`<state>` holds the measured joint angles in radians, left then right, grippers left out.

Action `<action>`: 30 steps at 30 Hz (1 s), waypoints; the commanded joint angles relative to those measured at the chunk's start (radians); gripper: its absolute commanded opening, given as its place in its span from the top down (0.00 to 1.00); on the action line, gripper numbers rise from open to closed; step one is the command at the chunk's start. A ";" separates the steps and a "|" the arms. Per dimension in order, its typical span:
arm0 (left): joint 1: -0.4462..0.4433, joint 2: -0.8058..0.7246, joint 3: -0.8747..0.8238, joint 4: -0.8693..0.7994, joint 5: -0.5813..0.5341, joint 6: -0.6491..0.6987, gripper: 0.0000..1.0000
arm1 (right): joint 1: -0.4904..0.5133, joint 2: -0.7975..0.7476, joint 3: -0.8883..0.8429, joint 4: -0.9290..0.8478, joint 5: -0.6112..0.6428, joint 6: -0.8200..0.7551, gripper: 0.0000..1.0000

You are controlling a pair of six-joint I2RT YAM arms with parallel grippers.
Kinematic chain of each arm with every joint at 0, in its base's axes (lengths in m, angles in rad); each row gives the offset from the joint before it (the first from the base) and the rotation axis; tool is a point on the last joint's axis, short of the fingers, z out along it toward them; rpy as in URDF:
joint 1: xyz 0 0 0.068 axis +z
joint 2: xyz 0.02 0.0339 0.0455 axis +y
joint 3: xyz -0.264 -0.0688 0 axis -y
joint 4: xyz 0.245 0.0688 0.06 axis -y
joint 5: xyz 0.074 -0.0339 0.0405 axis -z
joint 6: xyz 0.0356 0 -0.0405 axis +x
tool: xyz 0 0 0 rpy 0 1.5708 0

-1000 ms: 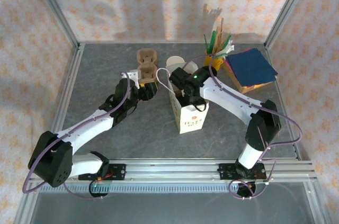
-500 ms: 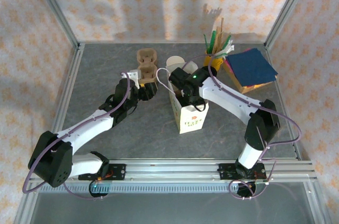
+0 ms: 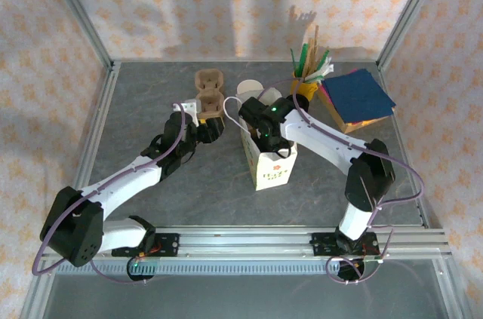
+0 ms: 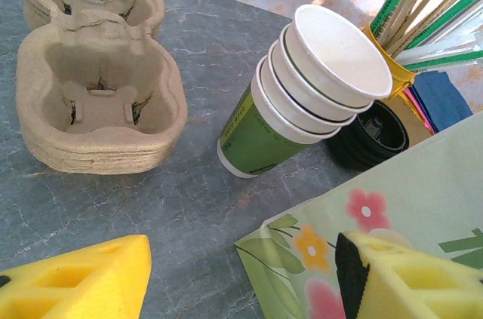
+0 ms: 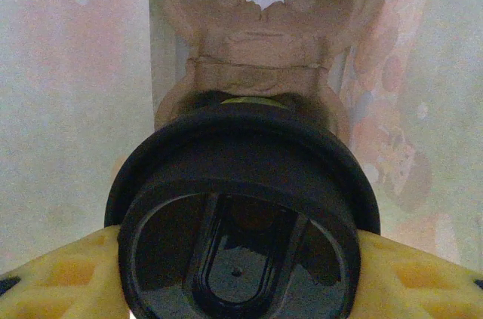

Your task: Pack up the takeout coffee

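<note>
Risks catching the base of the coffee cup (image 5: pixel 241 153) on the rim of the cardboard carrier (image 5: pixel 260 32) instead of seating it in a pocket if lowered off-centre, then tipping and spilling inside the paper bag (image 3: pixel 270 164). Could also crumple a thin bag wall, with left gripper (image 4: pixel 243 259) spread wide beside the bag's corner, gripping nothing. Has the cup pinched at its lid between the pads (image 5: pixel 60 281) of right gripper (image 5: pixel 241 277), upright, down inside the bag, just above the carrier, seemingly not seated yet
</note>
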<state>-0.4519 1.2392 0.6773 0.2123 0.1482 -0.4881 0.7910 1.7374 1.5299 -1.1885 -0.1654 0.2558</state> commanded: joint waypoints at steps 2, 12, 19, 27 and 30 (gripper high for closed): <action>-0.005 -0.019 -0.002 -0.001 -0.022 0.019 0.32 | 0.004 0.030 0.018 0.002 -0.018 -0.019 0.72; -0.006 -0.022 -0.005 -0.004 -0.025 0.022 0.32 | -0.001 0.030 -0.012 0.012 -0.027 -0.017 0.72; -0.007 -0.024 -0.012 -0.004 -0.027 0.022 0.32 | -0.001 0.014 -0.042 0.032 -0.035 -0.008 0.72; -0.007 -0.022 -0.013 -0.002 -0.029 0.022 0.32 | -0.001 0.016 -0.053 0.046 -0.042 -0.009 0.72; -0.006 -0.018 -0.009 -0.003 -0.025 0.020 0.32 | -0.001 0.016 -0.060 0.054 -0.045 -0.011 0.72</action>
<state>-0.4519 1.2388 0.6773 0.2119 0.1440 -0.4877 0.7883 1.7401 1.5105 -1.1698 -0.1726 0.2489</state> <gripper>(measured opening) 0.677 0.587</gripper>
